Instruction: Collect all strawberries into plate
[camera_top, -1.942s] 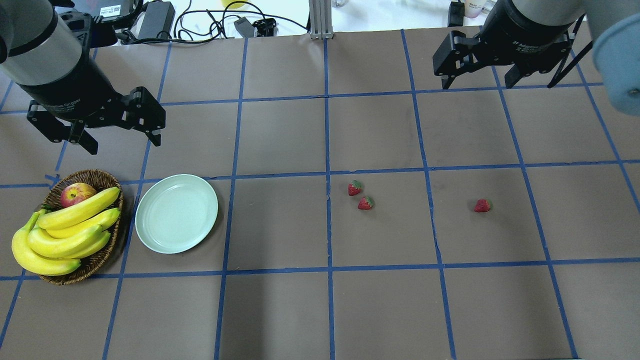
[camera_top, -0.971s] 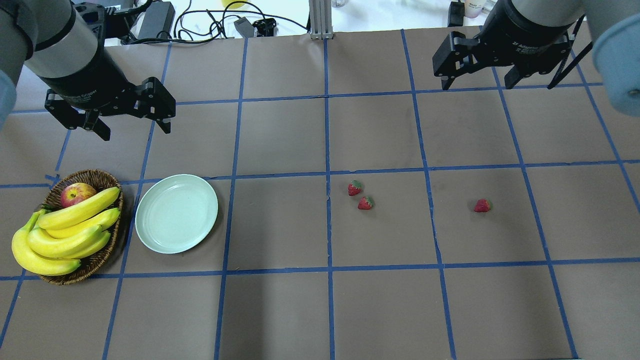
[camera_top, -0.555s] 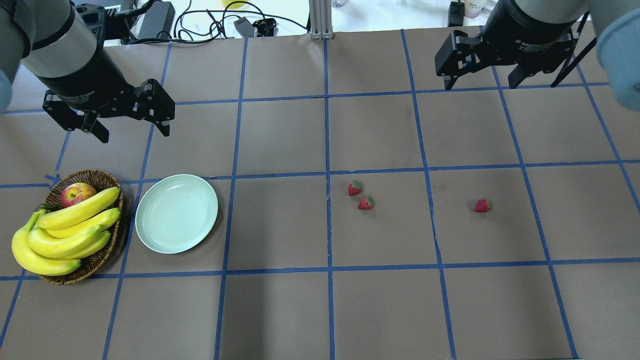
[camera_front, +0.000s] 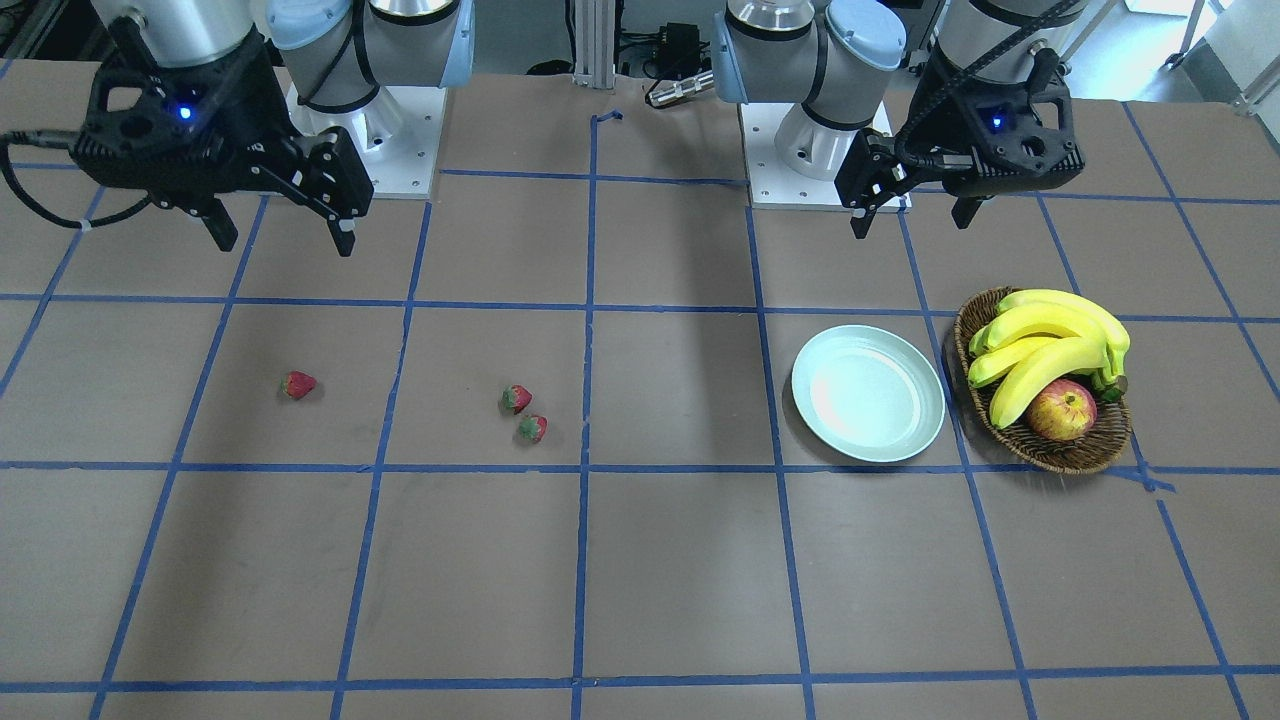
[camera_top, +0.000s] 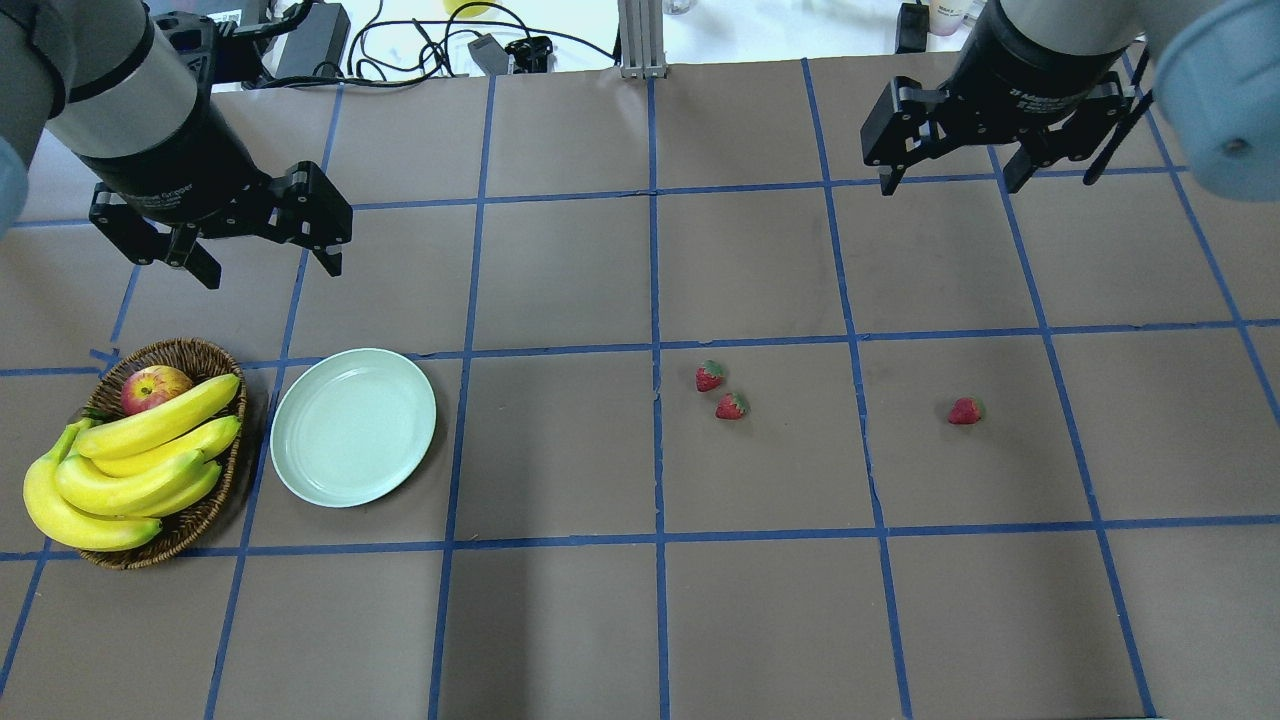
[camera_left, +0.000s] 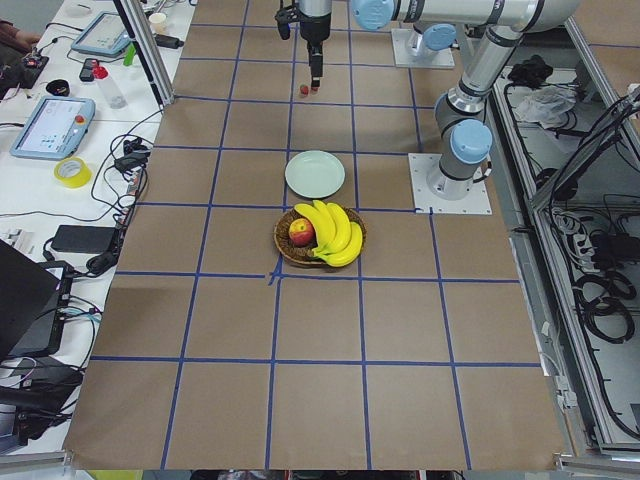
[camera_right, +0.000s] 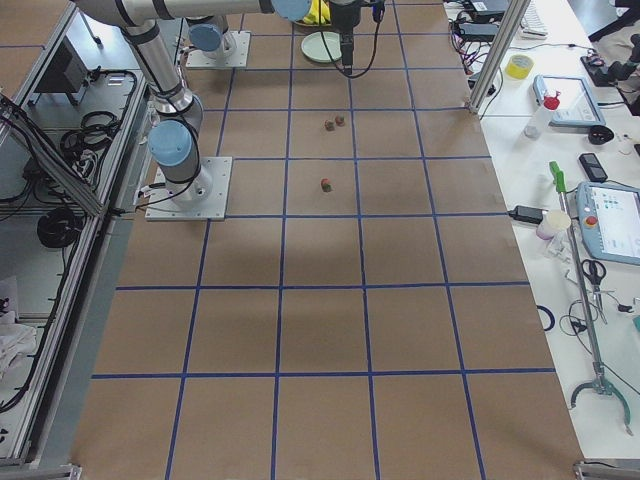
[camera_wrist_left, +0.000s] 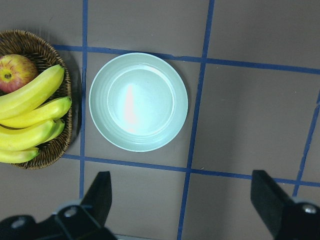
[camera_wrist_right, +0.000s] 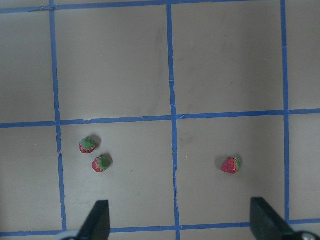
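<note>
Three strawberries lie on the brown table: two close together (camera_top: 709, 376) (camera_top: 731, 406) near the middle and one (camera_top: 965, 411) alone to the right. All three show in the right wrist view (camera_wrist_right: 87, 144) (camera_wrist_right: 101, 163) (camera_wrist_right: 230, 164). The mint-white plate (camera_top: 353, 427) is empty and stands at the left beside the basket; it also shows in the left wrist view (camera_wrist_left: 138, 101). My left gripper (camera_top: 270, 270) is open and empty, high above the table behind the plate. My right gripper (camera_top: 948, 186) is open and empty, high behind the lone strawberry.
A brown wicker basket (camera_top: 190, 355) with bananas (camera_top: 130, 460) and a red-yellow apple (camera_top: 153, 388) sits just left of the plate. Cables and power bricks (camera_top: 310, 40) lie past the table's far edge. Blue tape lines grid the brown table.
The left gripper has moved a little right and away from the basket, then held still. The right gripper has dipped slightly. The strawberries and plate have not moved.
</note>
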